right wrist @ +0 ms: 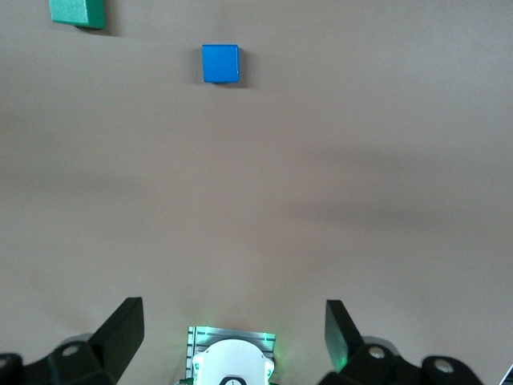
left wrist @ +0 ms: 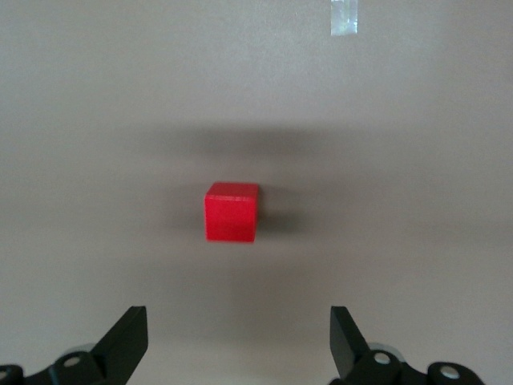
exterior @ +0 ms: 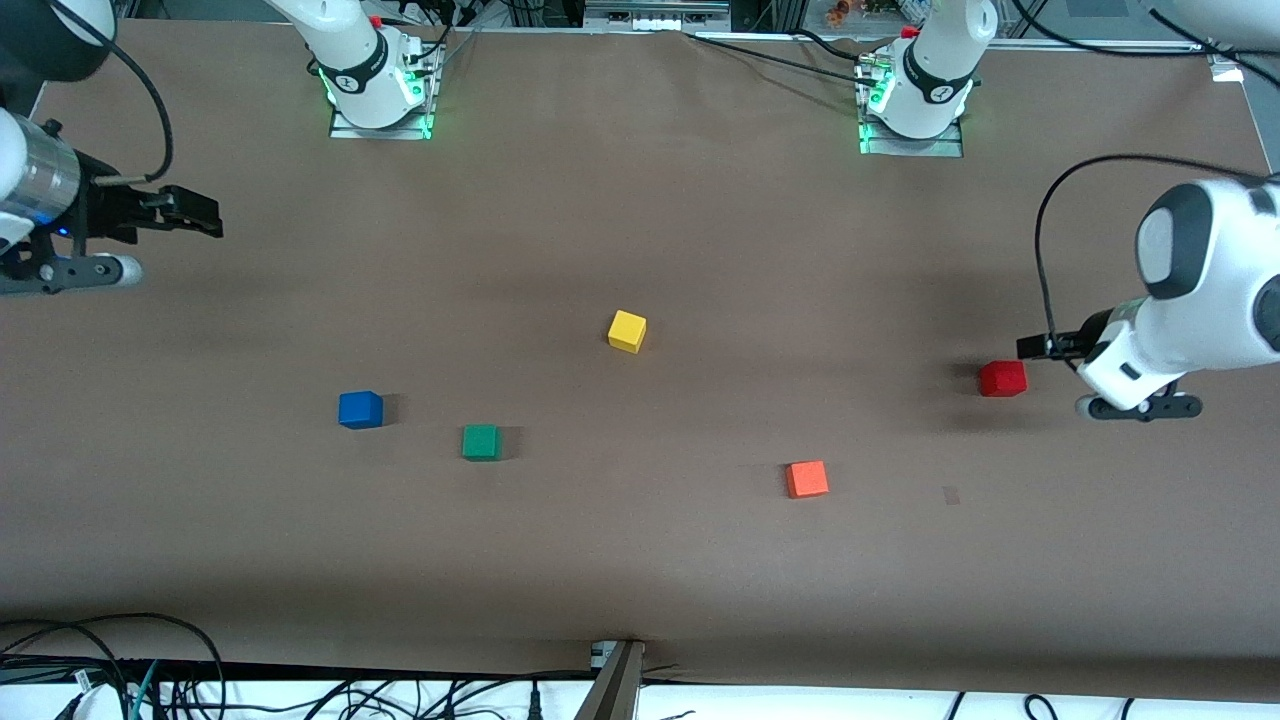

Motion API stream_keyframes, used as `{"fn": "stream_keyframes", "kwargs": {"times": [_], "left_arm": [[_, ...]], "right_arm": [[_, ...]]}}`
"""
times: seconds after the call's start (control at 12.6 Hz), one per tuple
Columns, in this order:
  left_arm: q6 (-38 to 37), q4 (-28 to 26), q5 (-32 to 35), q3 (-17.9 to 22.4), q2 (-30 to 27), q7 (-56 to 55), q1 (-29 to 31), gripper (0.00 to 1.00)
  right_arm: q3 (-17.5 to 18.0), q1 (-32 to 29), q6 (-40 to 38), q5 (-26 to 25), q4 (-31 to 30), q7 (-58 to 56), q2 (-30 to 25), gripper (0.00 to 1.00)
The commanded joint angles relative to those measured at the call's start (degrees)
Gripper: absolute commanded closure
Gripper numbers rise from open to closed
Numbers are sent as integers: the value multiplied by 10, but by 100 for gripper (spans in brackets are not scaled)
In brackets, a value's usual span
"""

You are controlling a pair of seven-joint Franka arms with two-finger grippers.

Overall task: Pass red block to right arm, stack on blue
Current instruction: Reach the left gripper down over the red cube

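Observation:
The red block [exterior: 1002,378] sits on the brown table toward the left arm's end. In the left wrist view it [left wrist: 232,212] lies ahead of the fingers, apart from them. My left gripper [exterior: 1035,347] [left wrist: 238,333] is open and empty, well above the table, with the red block ahead of and below the fingers. The blue cube [exterior: 360,409] [right wrist: 220,63] sits toward the right arm's end. My right gripper [exterior: 212,222] [right wrist: 232,329] is open and empty, held high over the table edge at the right arm's end, well away from the blue cube.
A green cube [exterior: 480,441] [right wrist: 76,11] lies beside the blue one. A yellow cube [exterior: 627,330] is mid-table. An orange cube [exterior: 807,479] lies nearer the front camera than the red block. A small tape patch [exterior: 951,494] is on the table. The right arm's base [right wrist: 232,357] shows below its fingers.

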Motion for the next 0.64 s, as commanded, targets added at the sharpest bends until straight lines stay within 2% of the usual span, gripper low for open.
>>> {"fn": "stream_keyframes", "kwargs": {"times": [0.0, 0.32, 0.56], "left_arm": [[57, -23, 9, -2, 14, 17, 7, 0], [229, -134, 15, -1, 19, 48, 29, 0], [288, -169, 24, -1, 47, 56, 31, 0]], "right_arm": [[0, 1, -8, 10, 15, -3, 3, 0], [0, 3, -7, 9, 16, -6, 17, 0], [0, 3, -5, 10, 16, -3, 24, 0]]}}
